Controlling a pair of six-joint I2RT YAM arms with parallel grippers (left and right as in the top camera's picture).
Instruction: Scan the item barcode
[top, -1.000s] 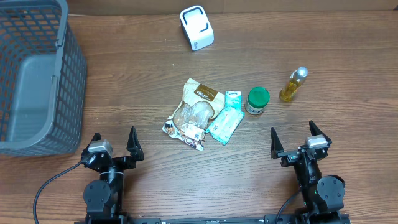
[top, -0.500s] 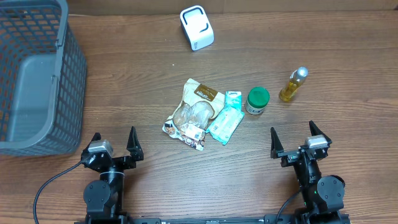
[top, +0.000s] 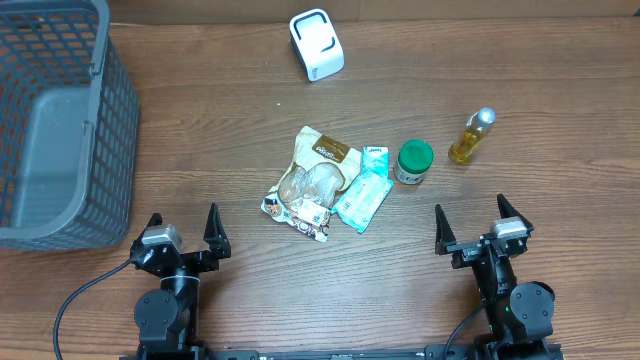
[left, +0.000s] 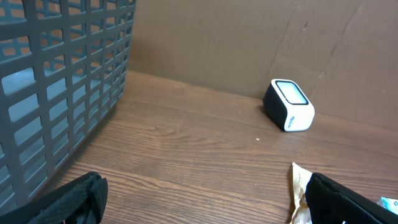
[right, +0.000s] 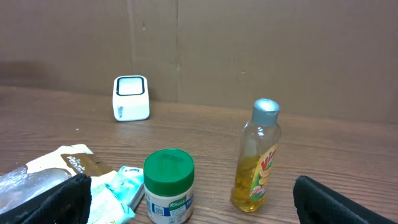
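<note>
We see the left gripper (top: 183, 214) and right gripper (top: 469, 207) open-jawed and empty, a snack bag (top: 312, 180) lying between them and the white scanner (top: 316, 44).

both arms were black. the left arm (top: 165, 300) carried the left gripper (top: 182, 228), with two pointed black fingers (top: 214, 225) and a small pale grey block (top: 158, 236) behind them. a thin black cable (top: 78, 296) curved away from its round base. the right arm (top: 522, 300) and right gripper (top: 470, 222) looked the same, with a grey block and a black cable of their own. seen close in the wrist views, the fingers were matte and slightly grainy.
</note>
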